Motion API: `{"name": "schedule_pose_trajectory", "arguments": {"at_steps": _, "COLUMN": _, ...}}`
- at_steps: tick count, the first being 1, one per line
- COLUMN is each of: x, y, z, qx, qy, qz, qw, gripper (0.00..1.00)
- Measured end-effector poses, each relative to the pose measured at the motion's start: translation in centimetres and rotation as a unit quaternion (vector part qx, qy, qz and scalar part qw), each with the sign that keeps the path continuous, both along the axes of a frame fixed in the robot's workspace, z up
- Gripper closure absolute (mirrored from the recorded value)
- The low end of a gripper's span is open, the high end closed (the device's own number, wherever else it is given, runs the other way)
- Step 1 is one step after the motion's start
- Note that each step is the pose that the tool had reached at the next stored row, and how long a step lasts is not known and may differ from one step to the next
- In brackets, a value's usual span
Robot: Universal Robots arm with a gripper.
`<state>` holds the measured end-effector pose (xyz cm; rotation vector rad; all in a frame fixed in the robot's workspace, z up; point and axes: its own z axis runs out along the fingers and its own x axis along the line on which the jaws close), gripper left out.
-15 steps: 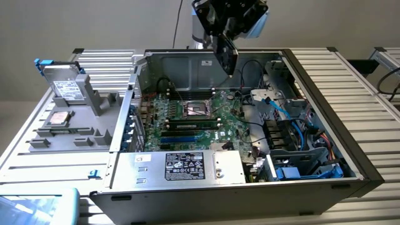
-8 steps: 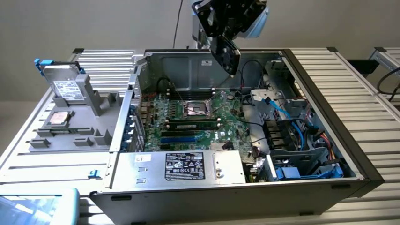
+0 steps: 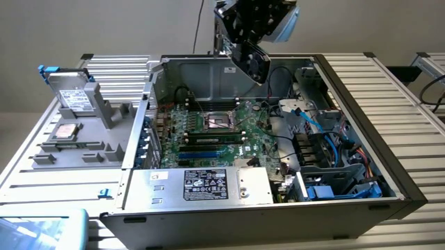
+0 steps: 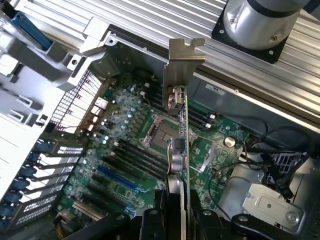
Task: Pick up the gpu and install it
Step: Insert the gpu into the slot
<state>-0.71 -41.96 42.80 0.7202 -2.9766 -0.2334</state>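
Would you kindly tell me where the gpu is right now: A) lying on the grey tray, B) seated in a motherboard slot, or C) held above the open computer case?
C: the fingers hold the gpu in the air over the case, clear of the motherboard.

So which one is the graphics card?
Find the large open grey computer case and look above its far wall. There the gripper holds a thin rectangular card with a black cooler and silver end bracket; unlike the green motherboard below, it hangs tilted in mid-air.
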Motion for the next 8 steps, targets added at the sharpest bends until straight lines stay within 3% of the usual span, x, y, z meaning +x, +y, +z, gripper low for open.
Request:
{"name": "schedule_pose_trajectory", "arguments": {"at_steps": 4, "x": 0.0, "y": 0.0, "z": -0.06, "qx": 0.0, "qy": -0.0012, "qz": 0.037, "qw": 0.9993, "gripper": 0.71}}
{"name": "schedule_pose_trajectory", "arguments": {"at_steps": 8, "x": 0.0, "y": 0.0, "z": -0.2, "qx": 0.0, "qy": -0.0023, "qz": 0.073, "qw": 0.9973, "gripper": 0.71}}
